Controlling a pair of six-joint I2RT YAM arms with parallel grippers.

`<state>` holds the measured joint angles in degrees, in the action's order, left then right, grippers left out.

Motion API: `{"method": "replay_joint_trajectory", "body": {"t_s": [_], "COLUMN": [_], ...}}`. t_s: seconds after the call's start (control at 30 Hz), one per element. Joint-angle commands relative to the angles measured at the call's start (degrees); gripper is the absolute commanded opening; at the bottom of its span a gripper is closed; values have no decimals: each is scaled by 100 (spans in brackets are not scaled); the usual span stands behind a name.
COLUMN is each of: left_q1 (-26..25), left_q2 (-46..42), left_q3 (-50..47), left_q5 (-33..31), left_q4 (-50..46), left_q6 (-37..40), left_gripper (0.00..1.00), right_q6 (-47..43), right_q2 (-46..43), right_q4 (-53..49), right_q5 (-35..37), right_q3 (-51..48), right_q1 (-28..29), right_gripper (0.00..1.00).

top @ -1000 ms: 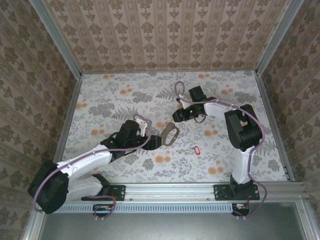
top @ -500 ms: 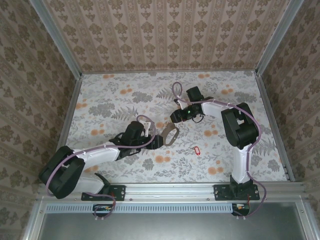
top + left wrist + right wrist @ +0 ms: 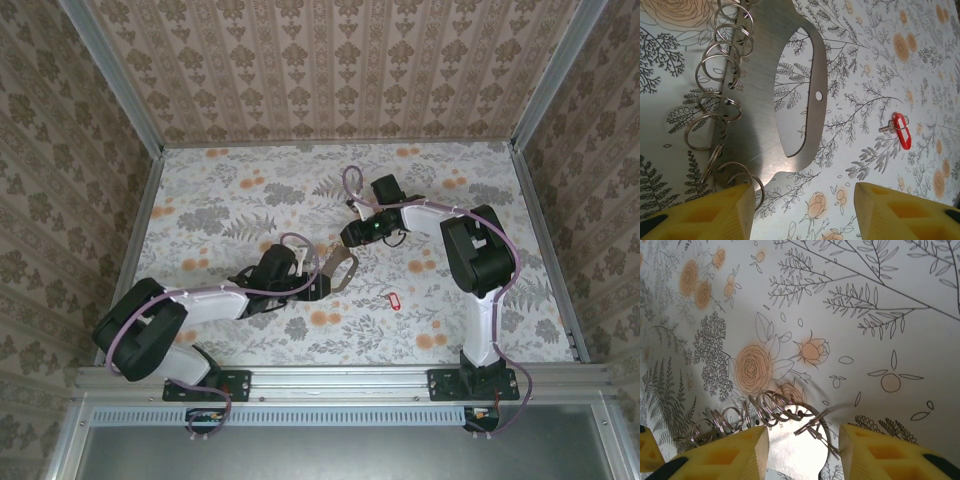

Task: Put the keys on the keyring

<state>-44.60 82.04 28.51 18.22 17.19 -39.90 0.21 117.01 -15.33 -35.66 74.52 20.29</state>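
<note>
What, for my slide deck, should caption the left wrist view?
Left gripper open before the ring-hung keyring, red-tagged key lying apart on the floral table.

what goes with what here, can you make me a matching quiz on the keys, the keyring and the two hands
Column one:
1. keys
2. keyring
3. left hand
4. right hand

Column two:
a. grey metal, wire rings along one edge
b. pads apart at the keyring's far end
c. red, lying alone on the table
d. pads apart at the keyring's near end

Pairs: 1-c, 2-a, 3-d, 4-b
</note>
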Motion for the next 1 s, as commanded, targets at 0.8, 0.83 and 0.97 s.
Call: {"method": "replay_joint_trajectory", "body": {"t_s": [0.8, 0.83, 0.97], "left_q1": [257, 262, 263], "left_q2": [-225, -232, -247], "left_q3": [234, 238, 219], "left_q5": [-14, 13, 34], "left_q4": [-338, -330, -317], "left_q6": [256, 263, 267], "left_gripper": [51, 50, 50], "right_q6": [-75, -66, -88], "right_q2": [-102, -108, -89], "right_q4": [39, 49, 58], "right_q5": [184, 196, 234], "right_q3": [-142, -140, -100], "right_q1": [58, 63, 117], "right_gripper": [20, 21, 24]}}
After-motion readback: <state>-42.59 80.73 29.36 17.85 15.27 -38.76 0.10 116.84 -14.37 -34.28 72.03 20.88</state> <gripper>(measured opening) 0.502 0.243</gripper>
